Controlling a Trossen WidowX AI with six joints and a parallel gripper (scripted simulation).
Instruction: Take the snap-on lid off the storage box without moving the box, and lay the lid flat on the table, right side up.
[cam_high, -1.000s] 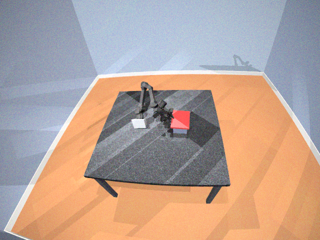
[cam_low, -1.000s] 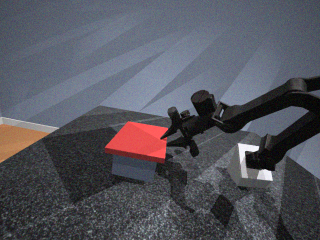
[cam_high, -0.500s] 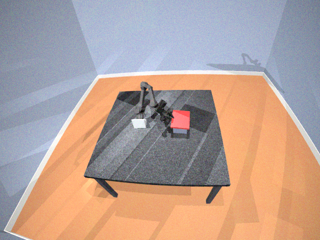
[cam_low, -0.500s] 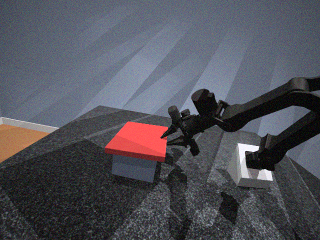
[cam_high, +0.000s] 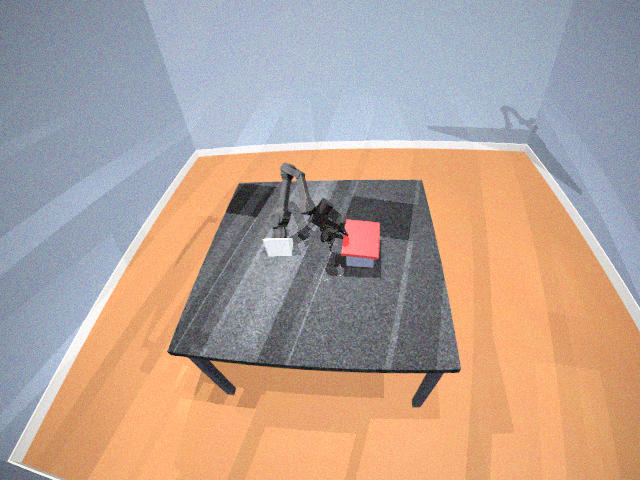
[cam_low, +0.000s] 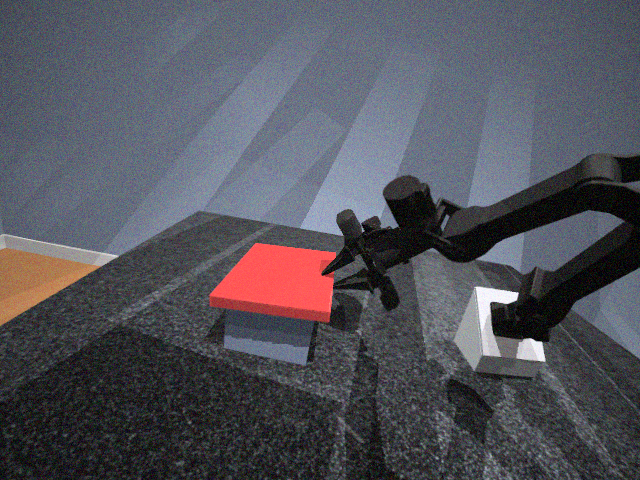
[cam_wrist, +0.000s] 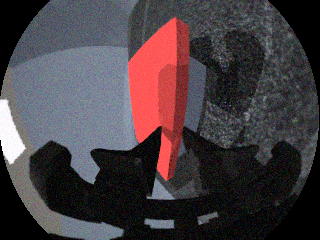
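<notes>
At the table's middle, we see the red lid (cam_high: 361, 239) (cam_low: 279, 281) (cam_wrist: 156, 87) atop the box (cam_high: 360, 261) (cam_low: 268, 334) (cam_wrist: 197, 85). Its edge sits between the fingertips of our gripper (cam_high: 344, 236) (cam_low: 328, 279) (cam_wrist: 172, 129), partly open, clamped on it.

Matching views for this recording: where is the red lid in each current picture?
Red lid:
Top: right of centre, on the box.
Exterior: left of centre, fingertips at its right edge.
Wrist: upper middle, narrowing down between the fingers.
Shared landmark: the blue-grey box beneath it.
</notes>
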